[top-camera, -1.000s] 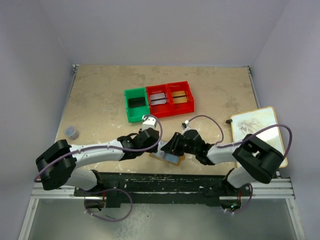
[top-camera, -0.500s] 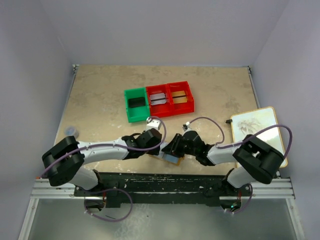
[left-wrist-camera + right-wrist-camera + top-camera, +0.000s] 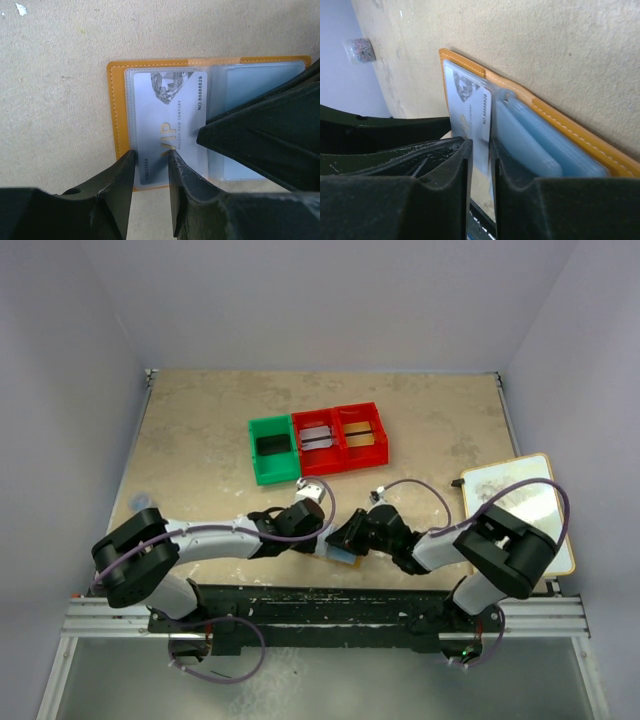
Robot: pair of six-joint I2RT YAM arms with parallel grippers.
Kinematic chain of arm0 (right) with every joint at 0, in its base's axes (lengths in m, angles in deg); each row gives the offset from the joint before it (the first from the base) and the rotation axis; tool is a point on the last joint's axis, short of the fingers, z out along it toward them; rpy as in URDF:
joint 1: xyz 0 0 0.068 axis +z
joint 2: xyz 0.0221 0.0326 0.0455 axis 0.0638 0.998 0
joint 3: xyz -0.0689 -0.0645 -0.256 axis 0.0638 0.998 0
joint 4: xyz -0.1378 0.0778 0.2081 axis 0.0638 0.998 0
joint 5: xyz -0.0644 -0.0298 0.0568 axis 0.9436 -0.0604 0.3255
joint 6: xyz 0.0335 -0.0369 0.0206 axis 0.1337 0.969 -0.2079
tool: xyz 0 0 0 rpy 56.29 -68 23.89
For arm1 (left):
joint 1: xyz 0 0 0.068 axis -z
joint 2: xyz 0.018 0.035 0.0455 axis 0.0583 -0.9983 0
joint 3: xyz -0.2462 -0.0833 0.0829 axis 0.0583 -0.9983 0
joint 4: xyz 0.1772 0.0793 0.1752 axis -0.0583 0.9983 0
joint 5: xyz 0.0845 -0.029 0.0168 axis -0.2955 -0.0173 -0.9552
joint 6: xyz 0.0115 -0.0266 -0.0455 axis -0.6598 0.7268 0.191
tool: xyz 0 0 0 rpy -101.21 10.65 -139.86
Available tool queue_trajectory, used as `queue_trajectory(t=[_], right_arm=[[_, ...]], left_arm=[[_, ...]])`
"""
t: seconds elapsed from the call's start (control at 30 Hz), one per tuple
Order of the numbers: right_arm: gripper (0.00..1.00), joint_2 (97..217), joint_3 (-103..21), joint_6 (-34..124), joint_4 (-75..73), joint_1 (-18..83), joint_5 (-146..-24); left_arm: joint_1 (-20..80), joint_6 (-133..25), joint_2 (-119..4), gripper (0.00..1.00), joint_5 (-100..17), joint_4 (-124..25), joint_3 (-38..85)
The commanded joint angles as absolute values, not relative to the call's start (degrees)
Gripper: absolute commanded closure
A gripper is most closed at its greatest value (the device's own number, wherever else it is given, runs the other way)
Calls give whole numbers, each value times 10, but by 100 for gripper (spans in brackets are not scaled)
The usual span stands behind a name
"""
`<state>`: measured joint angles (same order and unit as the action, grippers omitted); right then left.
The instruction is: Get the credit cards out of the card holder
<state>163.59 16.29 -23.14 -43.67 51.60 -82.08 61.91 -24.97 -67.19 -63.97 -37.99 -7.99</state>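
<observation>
Closely framed: an open orange card holder (image 3: 116, 125).
Left pincer (image 3: 150, 161), tips slightly apart, rests on its pale VIP card (image 3: 170, 112); right pincer (image 3: 480, 146) flanks the card edge, grip unclear.

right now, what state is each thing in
card holder, lying open
vip card, tucked in the card holder
green bin, dark inside, contents unclear
red bins, both occupied
left gripper, slightly open at the vip card
right gripper, narrow gap, grip unclear
</observation>
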Motion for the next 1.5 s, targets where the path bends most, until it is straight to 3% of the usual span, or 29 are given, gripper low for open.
queue_trajectory(t=[0.0, 0.2, 0.3, 0.53, 0.67, 0.87, 1.0, 1.17, 1.47], right_arm=[[81, 1669, 201, -262, -540, 518, -823], [85, 1667, 206, -260, -545, 518, -852], [80, 1679, 195, -257, -544, 518, -859], [81, 1694, 189, -275, -546, 518, -842], [79, 1645, 222, -293, -548, 518, -809], [75, 1632, 142, -215, -375, 518, -817], [78, 1640, 117, -209, -331, 523, -796], [81, 1609, 171, -214, -403, 523, -825], [80, 1600, 130, -117, -317, 522, -873]], left_arm=[[621, -245, -659, 72, -601, -412, -100], [626, -238, -648, 73, -588, -430, -125], [628, -241, -651, 73, -569, -443, -130], [639, -244, -649, 76, -555, -444, -132], [646, -246, -642, 77, -542, -438, -135], [669, -218, -643, 78, -526, -476, -141], [682, -207, -655, 80, -564, -463, -135], [682, -199, -656, 83, -586, -457, -147], [681, -191, -658, 85, -668, -406, -135]])
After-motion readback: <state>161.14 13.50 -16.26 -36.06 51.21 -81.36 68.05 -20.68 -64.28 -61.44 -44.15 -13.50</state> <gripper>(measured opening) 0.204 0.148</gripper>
